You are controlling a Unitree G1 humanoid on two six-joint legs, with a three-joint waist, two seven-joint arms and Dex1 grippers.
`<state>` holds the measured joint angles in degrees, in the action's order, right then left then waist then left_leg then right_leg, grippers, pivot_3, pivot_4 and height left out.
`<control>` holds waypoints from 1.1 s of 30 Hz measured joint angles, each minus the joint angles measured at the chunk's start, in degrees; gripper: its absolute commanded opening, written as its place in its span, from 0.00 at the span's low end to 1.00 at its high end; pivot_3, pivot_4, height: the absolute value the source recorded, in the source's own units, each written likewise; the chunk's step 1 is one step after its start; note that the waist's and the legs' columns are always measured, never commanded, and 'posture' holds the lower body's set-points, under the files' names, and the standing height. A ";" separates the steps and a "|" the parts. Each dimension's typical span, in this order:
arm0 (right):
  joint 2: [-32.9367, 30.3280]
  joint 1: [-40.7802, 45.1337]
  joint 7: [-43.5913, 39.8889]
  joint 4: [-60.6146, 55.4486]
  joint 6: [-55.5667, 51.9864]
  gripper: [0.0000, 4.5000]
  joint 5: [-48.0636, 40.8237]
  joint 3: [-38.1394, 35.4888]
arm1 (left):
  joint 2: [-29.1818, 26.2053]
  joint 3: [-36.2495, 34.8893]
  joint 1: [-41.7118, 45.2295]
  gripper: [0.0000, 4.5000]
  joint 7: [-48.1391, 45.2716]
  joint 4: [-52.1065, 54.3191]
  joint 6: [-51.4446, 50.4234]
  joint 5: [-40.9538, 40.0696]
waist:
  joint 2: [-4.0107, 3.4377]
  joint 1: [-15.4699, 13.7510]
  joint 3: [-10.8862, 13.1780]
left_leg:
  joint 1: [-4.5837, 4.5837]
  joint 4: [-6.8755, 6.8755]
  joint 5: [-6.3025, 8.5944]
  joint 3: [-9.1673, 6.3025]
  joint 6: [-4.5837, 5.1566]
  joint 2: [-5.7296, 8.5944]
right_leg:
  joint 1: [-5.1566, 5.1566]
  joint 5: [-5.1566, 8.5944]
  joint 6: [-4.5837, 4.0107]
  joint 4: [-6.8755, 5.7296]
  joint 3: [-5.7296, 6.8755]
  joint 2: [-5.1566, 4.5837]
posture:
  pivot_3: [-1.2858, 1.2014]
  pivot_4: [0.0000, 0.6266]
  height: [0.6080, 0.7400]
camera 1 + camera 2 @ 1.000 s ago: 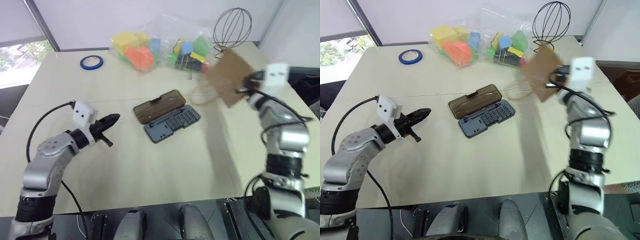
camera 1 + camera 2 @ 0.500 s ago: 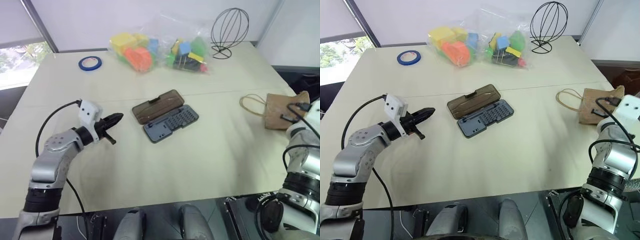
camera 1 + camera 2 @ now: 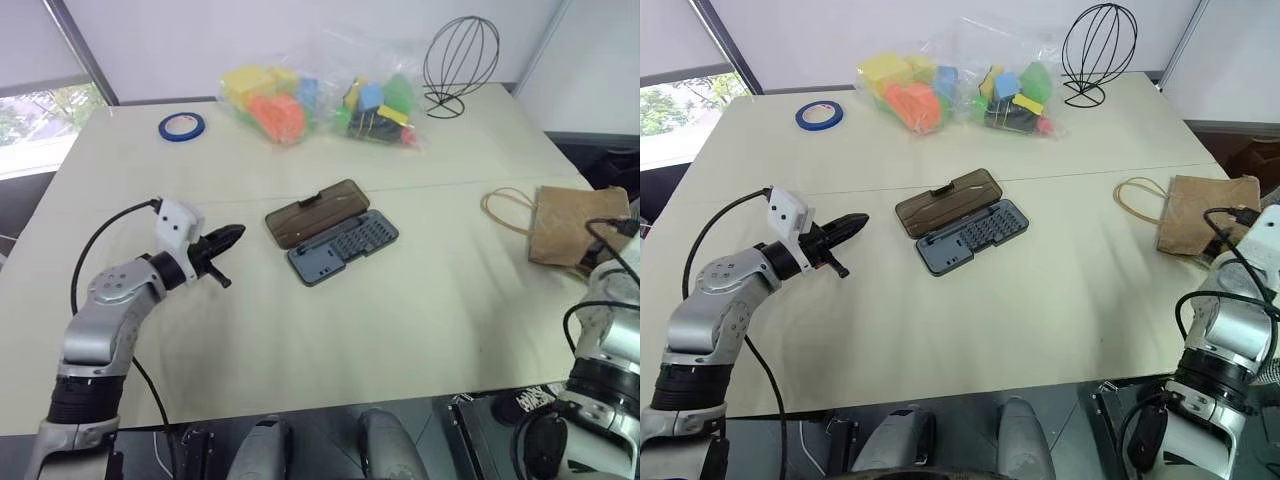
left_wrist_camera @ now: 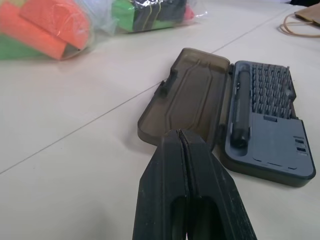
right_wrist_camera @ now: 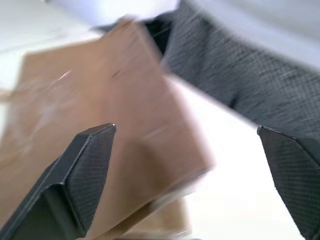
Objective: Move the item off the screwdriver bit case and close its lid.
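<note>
A matt, crinkled brown paper bag (image 3: 577, 226) lies on a smooth matt table (image 3: 400, 320); the case (image 3: 333, 232) pairs a glossy smoky plastic lid (image 4: 184, 96) with a dull blue-grey plastic tray (image 4: 272, 130).

Bright, even daylight fills the scene. A window at the far left corner glows pale and washed out. The cream matte surface (image 3: 330, 330) reflects softly, without hard glare, and shadows are faint: a thin soft one hugs the flat blue-grey plastic bit case (image 3: 343, 247) and its smoky brown translucent lid (image 3: 317, 212). The crinkled clear plastic bags of colourful toy blocks (image 3: 320, 100) catch small white glints. The head views are sharp. In the left wrist view the black left pincer (image 4: 186, 192) is close and soft-edged. In the right wrist view the flat brown kraft paper bag (image 5: 100, 125) is smeared with blur.
</note>
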<state>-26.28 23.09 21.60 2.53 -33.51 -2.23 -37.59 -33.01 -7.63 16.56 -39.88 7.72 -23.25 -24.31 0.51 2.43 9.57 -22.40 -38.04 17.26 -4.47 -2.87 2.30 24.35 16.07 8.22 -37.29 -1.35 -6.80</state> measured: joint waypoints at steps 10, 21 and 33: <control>-7.06 13.09 -12.18 -6.49 2.26 0.99 -1.69 10.68 | 0.20 -0.01 1.21 0.00 -0.66 -1.00 0.05 -0.02 | -0.06 1.10 -0.04 | 0.12 -0.03 0.13 0.01 0.24 -0.10 | -0.11 0.00 0.00 -0.04 -0.02 0.13 | 0.52 0.24 1.00; -8.27 29.79 -50.54 16.49 0.09 0.99 -8.15 35.63 | 2.58 0.64 0.08 0.00 -0.90 -0.79 -0.01 0.08 | -0.05 1.37 -0.04 | 0.01 -0.07 0.10 -0.17 0.18 -0.02 | -0.11 0.00 0.00 0.09 0.05 0.02 | 0.52 0.24 1.00; 5.87 47.43 -64.54 55.02 22.85 0.99 1.57 48.14 | 3.08 1.19 -1.55 0.00 1.22 1.72 -0.02 0.18 | -0.06 1.58 -0.03 | -0.01 -0.05 0.03 -0.31 0.05 -0.01 | 0.01 0.00 0.00 0.05 0.06 0.00 | 0.52 0.24 1.00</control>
<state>-20.41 70.52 -42.94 57.54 -10.66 -0.67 10.55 -29.93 -6.43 15.01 -38.67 9.44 -23.26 -24.13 0.46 4.01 9.54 -22.41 -38.10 17.29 -4.78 -2.81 2.29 24.36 16.07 8.22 -37.24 -1.30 -6.81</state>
